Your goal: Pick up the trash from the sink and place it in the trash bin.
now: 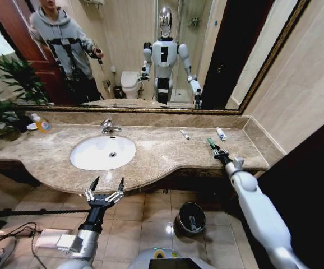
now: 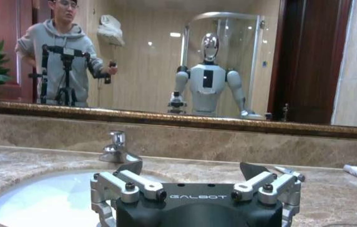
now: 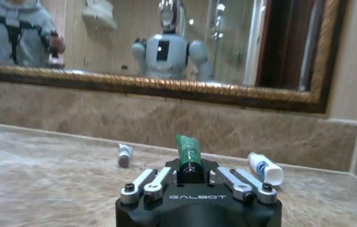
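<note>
My right gripper (image 1: 218, 151) is over the right part of the countertop, shut on a dark green tube (image 1: 211, 143) that sticks out past its fingers (image 3: 189, 150). Beyond it on the marble lie a small white tube (image 1: 184, 134) (image 3: 124, 155) and a white-and-blue tube (image 1: 221, 133) (image 3: 265, 168). The white oval sink (image 1: 89, 159) looks empty. My left gripper (image 1: 106, 188) hangs open, holding nothing, just in front of the counter edge below the basin (image 2: 33, 198). The black trash bin (image 1: 190, 218) stands on the floor below the counter, between my arms.
A chrome faucet (image 1: 109, 127) stands behind the basin. A yellow soap bottle (image 1: 41, 123) and a plant (image 1: 8, 89) are at the far left. A mirror runs along the back wall. Cables and a white box (image 1: 47, 238) lie on the floor to the left.
</note>
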Tool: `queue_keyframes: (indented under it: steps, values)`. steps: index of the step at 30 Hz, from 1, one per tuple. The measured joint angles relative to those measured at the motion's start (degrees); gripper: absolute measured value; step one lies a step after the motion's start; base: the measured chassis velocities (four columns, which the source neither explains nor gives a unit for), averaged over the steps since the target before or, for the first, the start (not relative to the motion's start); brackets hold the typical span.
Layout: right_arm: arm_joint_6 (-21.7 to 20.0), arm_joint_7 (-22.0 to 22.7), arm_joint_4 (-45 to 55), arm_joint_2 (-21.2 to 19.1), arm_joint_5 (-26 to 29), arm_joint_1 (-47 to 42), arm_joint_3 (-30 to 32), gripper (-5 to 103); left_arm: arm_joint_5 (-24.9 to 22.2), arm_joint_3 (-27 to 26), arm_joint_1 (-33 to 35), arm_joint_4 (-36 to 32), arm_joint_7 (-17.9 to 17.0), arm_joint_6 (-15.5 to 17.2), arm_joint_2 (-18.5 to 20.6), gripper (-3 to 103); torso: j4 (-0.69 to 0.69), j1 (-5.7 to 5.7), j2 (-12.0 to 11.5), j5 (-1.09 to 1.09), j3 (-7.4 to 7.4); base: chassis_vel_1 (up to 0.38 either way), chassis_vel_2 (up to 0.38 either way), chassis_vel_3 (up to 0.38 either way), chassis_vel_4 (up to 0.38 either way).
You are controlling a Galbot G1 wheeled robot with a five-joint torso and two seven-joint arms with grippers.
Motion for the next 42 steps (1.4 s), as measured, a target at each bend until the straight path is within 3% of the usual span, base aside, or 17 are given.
queue_keyframes:
  steps: [4,5,8,12,21,31,42]
  values:
    - [2.80,1.95,8.74,4.31,0.29,-12.05,5.18,21,0.00,0.00,0.00,0.00,-0.01,0.00,0.00,100,-0.01,0.00,0.00,0.01,0.00,0.000,0.000,0.000,0.000]
    - [2.80,1.95,8.74,4.31,0.29,-12.05,5.18,21,0.00,0.00,0.00,0.00,-0.01,0.00,0.00,100,-0.01,0.00,0.00,0.01,0.00,0.000,0.000,0.000,0.000]
    - [4.92,3.94,12.03,11.18,1.90,-20.21,10.36,21,0.00,0.00,0.00,0.00,0.00,0.00,0.00,100,-0.02,-0.01,0.00,0.03,0.00,0.000,0.000,0.000,0.000]
    - [7.89,4.95,12.79,14.66,1.64,-25.57,11.79,21,0.00,0.00,0.00,0.00,0.00,0.00,0.00,100,-0.01,-0.01,0.00,0.01,0.00,0.000,0.000,0.000,0.000]
    - [12.40,4.54,5.30,17.94,-0.17,-33.14,12.42,21,0.00,0.00,0.00,0.00,0.00,0.00,0.00,100,-0.02,-0.01,0.00,0.02,0.00,0.000,0.000,0.000,0.000]
    - [13.55,4.22,-4.80,19.35,-1.04,-32.20,7.84,21,0.00,0.00,0.00,0.00,0.00,0.00,0.01,100,-0.01,0.00,0.00,0.02,0.01,0.000,0.000,0.000,0.000]
    - [14.10,0.53,-22.37,19.90,-6.92,-23.90,3.88,21,0.00,0.00,0.00,0.00,0.00,0.00,0.00,100,0.00,0.00,-0.01,0.02,0.01,0.000,0.000,0.000,0.000]
